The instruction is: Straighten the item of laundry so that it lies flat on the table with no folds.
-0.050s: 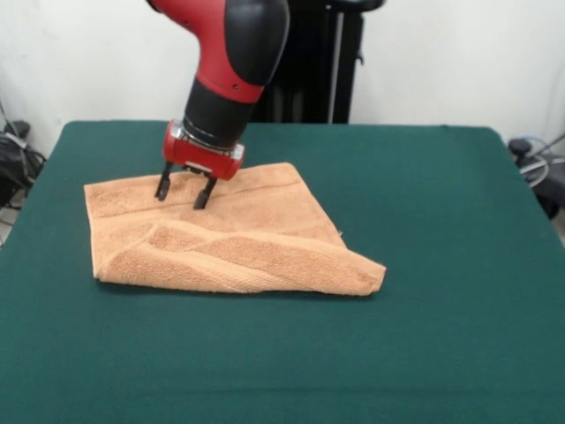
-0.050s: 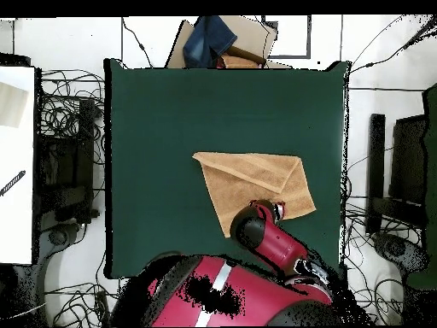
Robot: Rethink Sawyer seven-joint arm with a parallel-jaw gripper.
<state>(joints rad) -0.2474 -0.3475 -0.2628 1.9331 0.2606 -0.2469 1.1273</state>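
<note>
The soft, limp towel [image 1: 221, 234] should lift easily by its folded-over flap's edge, just beside the spread, empty gripper [image 1: 186, 193].

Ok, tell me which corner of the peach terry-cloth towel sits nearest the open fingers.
The far corner of the peach-orange terry-cloth towel at the front view's left; the gripper hovers right by it, while the pointed folded corner lies farthest away.
</note>
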